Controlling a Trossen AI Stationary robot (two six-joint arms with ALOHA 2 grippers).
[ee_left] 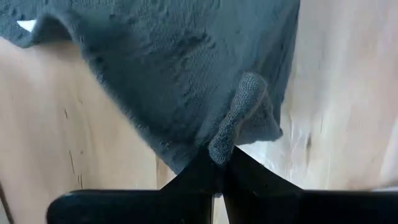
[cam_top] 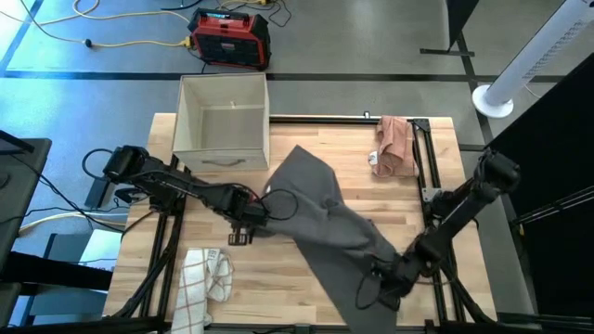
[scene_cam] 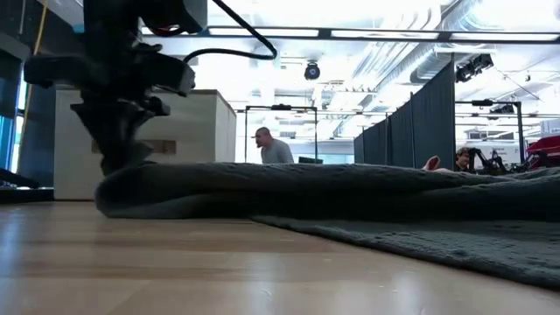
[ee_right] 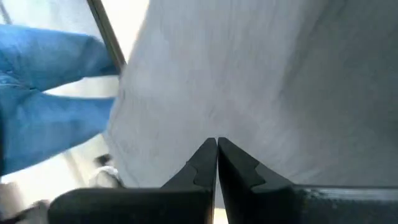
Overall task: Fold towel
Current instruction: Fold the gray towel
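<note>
1. Open workshop floor around a light wooden table [cam_top: 278, 269]; yellow cables and a red-and-black power unit [cam_top: 230, 38] on the floor past the far edge, a white tower fan [cam_top: 534, 57] at far right.
2. Seen only from the low camera: a room of dark partition walls [scene_cam: 420, 127] and bright ceiling lights, with a person in a grey top [scene_cam: 273, 149] standing well beyond the table.
3. At the near left edge, visible only from above: a crumpled white cloth with red checks [cam_top: 204, 278].
4. Left gripper [cam_top: 252, 215] low over the table's left-centre, pressed together on a bunched corner of the grey towel [cam_top: 325, 223]; pinch confirmed in its wrist camera, a small tuft of grey fabric [ee_left: 239, 115] squeezed between the dark fingertips [ee_left: 205, 168].
5. At the far left-centre edge, an open beige box [cam_top: 223, 116]; nothing visible inside but its bare floor.
6. Towel spread diagonally across the table's middle, from beside the box down toward the near right; from the low camera, a long dark ridge lying on the wood.
7. Pink rag [cam_top: 394, 146] bunched at the far right corner, well apart from the towel.
8. Right gripper [cam_top: 385, 283] at the towel's near-right end, fingers [ee_right: 205, 165] closed tight with grey fabric filling the view ahead; grip on the cloth itself not clear.
</note>
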